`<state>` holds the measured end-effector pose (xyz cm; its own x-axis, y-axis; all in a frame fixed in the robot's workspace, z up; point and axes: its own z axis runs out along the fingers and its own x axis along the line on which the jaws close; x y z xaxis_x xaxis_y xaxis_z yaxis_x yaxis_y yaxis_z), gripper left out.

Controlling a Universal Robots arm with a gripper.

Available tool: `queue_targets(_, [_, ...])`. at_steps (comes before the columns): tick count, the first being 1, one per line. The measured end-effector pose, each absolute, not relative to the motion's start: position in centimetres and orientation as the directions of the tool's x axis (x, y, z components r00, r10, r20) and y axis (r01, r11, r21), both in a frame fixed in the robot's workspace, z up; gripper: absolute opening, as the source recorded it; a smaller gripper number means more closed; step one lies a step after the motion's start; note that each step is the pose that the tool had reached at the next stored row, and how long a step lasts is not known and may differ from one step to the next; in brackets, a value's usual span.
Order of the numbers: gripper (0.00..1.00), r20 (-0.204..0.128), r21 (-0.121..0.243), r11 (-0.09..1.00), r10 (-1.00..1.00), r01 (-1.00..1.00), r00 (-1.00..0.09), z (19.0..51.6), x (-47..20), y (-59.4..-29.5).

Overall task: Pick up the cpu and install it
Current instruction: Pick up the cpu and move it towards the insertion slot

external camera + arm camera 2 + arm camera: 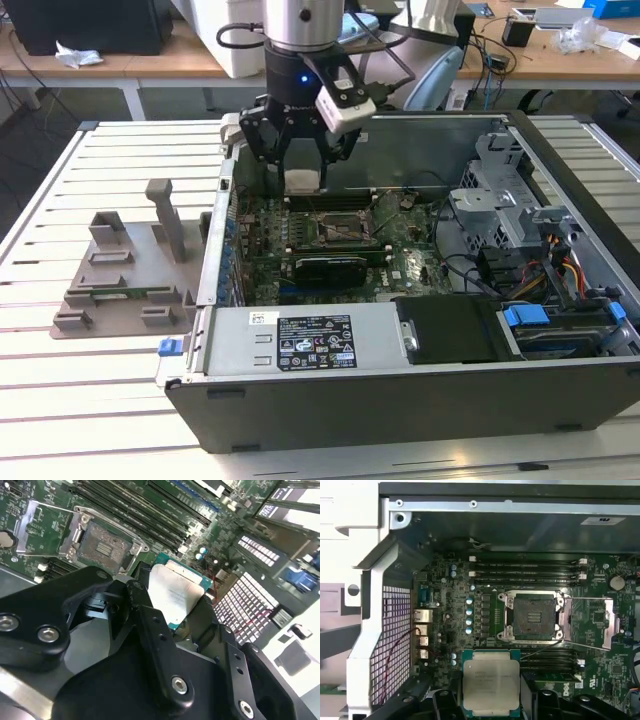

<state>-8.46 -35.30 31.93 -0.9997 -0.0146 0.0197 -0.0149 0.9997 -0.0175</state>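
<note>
Item: one arm, gripper (303,179) lowered into an open computer case (400,405) that lies on its side on a white slatted desk (90,400). Gripper state: black fingers (444,701) closed on two opposite edges of the cpu (491,682), silvery top facing up toward both wrist views, thin green border visible around it. Location of cpu: held in the air above the green motherboard (445,612), near the socket (534,616) but off to one side of it and not seated. Socket: empty, contact field exposed, its metal retaining frame (592,622) swung open to the side. Adjacent fittings: a row of long black memory slots (525,570) on the side of the socket away from the cpu; a black rectangular card (325,268) mounted on the board toward the near side of the case in the exterior view. Also on the desk: a grey moulded fixture (125,280) at the exterior view's left of the case, carrying a long green stick (115,294).
</note>
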Motion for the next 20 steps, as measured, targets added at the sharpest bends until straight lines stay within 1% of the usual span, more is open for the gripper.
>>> queue_targets(4, [0.55, 0.022, -0.017, 1.000, -0.014, -0.015, -1.000, 30.9, -7.6, -35.1])
queue_targets(12, [0.55, 0.030, -0.017, 1.000, -0.014, -0.015, -0.999, 28.6, -4.4, -33.5])
queue_targets(20, [0.55, 0.034, -0.019, 1.000, -0.015, -0.015, -0.999, 26.4, -2.9, -32.5])
